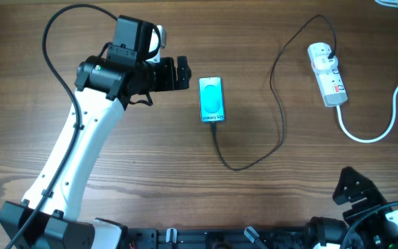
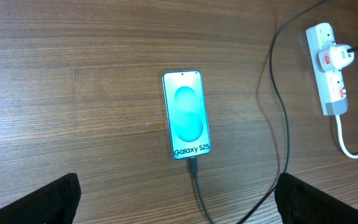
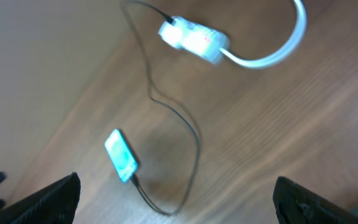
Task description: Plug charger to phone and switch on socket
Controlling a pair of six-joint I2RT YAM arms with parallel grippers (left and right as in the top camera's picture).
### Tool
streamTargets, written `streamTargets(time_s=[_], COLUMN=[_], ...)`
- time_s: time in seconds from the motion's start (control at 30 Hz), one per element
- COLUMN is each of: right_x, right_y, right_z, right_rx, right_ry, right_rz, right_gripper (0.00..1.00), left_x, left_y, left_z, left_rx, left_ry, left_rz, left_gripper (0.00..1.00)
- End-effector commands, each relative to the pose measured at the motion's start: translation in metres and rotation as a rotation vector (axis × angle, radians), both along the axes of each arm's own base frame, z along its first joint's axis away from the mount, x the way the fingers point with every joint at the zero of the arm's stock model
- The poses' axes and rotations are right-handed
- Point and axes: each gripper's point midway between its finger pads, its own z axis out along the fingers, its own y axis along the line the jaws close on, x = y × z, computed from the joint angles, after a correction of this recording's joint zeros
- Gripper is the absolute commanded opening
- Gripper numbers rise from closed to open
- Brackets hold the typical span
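Shows the phone flat on the worktop, just ahead of the left fingers, spread apart and empty. Finds the right fingers likewise apart, well away from it.

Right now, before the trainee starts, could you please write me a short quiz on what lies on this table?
1. True or false: the charger meets the phone at the end that bears the white text strip.
2. Pick one. What sits in the socket? A: a plug with a black cable. B: nothing. C: the phone itself.
3. Fill in: the thick cord leaving the socket is ___ in colour.
Key: 1 true; 2 A; 3 white.
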Motion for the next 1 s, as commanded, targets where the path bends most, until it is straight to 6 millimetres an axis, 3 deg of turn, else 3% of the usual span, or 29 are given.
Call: streamTargets(time_s=[0.0, 0.07, 0.17, 0.27, 0.4, 0.57, 0.73, 0.97], right_x=[0.011, 0.026, 0.060, 0.095, 0.099, 0.114, 0.120, 0.135], right_y=[0.013, 0.017, 0.029, 0.061, 0.083, 0.070, 0.079, 0.053], right_z=[0.014, 0.012, -0.010, -0.021, -0.043, -0.075, -0.077, -0.088], right_rx=[-0.103, -0.131, -0.200, -0.320, -0.441, -0.524, -0.703, -0.688], right_ry=[-0.071, -0.099, -0.134, -0.360, -0.573, -0.631, -0.731, -0.719], right_rz=[0.160, 0.212, 0.362, 0.612, 0.721, 0.633, 0.682, 0.494], right_gripper=[1.00, 1.00, 1.00, 1.00, 1.00, 1.00, 1.00, 1.00], left_x=[0.001, 0.001, 0.001, 0.001, 0.001, 0.001, 0.001, 0.001], left_y=[0.003, 0.003, 0.003, 0.003, 0.003, 0.003, 0.003, 0.003], left_z=[-0.002, -0.002, -0.002, -0.002, -0.002, -0.002, -0.002, -0.002], left_rx=[0.014, 0.015, 0.015, 0.015, 0.015, 0.015, 0.014, 0.015], left_ry=[-0.005, -0.005, -0.005, -0.005, -0.005, -0.005, -0.005, -0.005], left_rz=[-0.009, -0.009, -0.009, -0.009, -0.009, -0.009, -0.009, -0.009], left_gripper=[1.00, 1.00, 1.00, 1.00, 1.00, 1.00, 1.00, 1.00])
